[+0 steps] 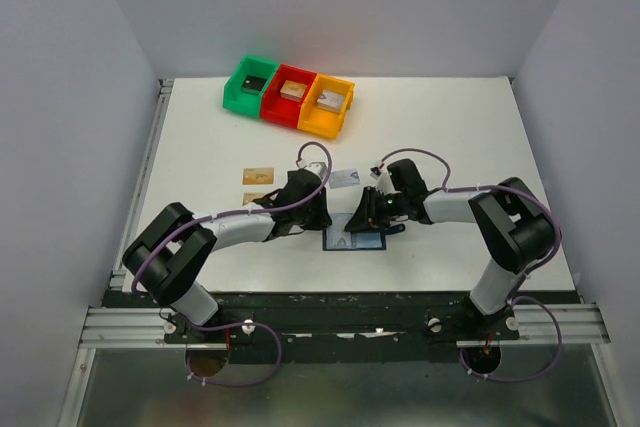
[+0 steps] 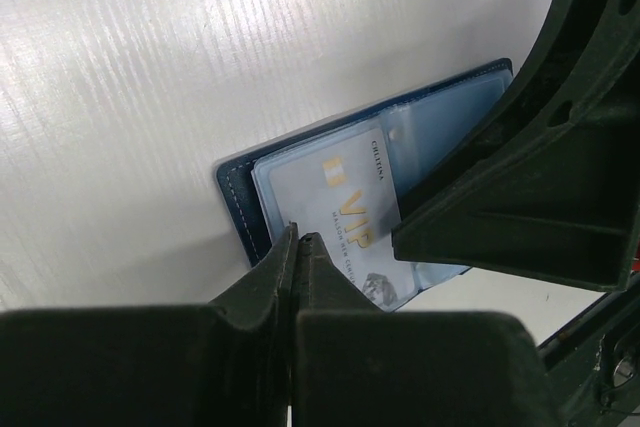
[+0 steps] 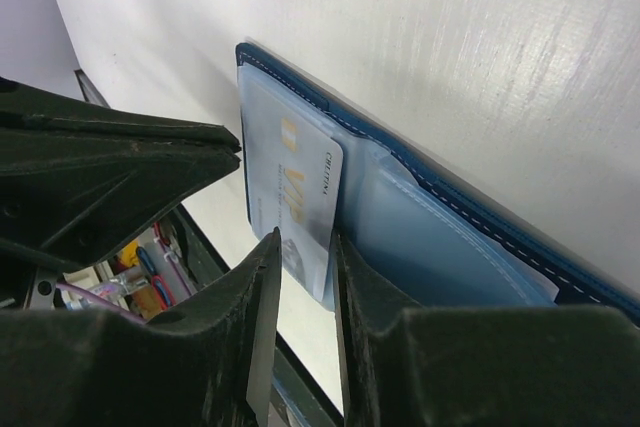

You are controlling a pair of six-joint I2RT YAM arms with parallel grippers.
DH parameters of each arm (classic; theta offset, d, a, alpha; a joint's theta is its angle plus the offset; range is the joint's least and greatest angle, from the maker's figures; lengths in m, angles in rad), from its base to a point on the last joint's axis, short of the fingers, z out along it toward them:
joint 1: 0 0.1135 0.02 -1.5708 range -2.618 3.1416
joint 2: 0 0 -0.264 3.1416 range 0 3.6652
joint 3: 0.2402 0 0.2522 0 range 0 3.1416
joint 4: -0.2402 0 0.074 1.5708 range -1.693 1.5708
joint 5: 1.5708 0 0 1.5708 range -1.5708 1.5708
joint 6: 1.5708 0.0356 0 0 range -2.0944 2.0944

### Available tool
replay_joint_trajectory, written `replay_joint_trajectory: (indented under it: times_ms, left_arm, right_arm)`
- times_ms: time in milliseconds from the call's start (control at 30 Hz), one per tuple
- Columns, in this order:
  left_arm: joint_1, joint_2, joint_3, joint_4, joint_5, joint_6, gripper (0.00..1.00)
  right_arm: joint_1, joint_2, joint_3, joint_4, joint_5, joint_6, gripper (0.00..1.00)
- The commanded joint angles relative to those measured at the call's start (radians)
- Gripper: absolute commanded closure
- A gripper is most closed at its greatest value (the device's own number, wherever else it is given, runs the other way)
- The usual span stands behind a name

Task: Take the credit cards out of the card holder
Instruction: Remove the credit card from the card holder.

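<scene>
Navy-blue card holder (image 1: 347,240) lies open on the tabletop (image 1: 450,127), with one pale VIP card (image 2: 330,197) on its light-blue pockets. The left tool (image 2: 297,242) is clenched at that card's edge. The right tool (image 3: 305,242) stands slightly parted over it. One loose pale card (image 1: 345,179) and two tan-gold cards (image 1: 258,175) lie nearby.

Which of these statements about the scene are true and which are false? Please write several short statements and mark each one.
1. The card holder lies open on the table. True.
2. A pale VIP card sits in one of its pockets. True.
3. The left gripper has its fingers spread wide apart. False: the fingers are pressed together, with their tips at the edge of the VIP card.
4. No card lies outside the card holder. False: two tan-gold cards lie on the table to its left.
</scene>
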Motion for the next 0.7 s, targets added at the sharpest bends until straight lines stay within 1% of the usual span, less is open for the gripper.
replay_joint_trajectory:
  times_ms: [0,200,667]
  left_arm:
    - [-0.002,-0.015,-0.018,-0.029,-0.040,0.001,0.95]
    - [-0.003,0.000,-0.018,-0.047,-0.048,0.001,1.00]
    - [-0.003,0.031,-0.027,-0.046,-0.036,0.000,1.00]
  right_arm:
    - [0.006,0.028,-0.015,0.047,-0.029,0.015,0.66]
    - [0.006,0.040,-0.027,0.090,-0.046,0.041,0.65]
    - [0.006,0.055,-0.054,0.228,-0.091,0.111,0.65]
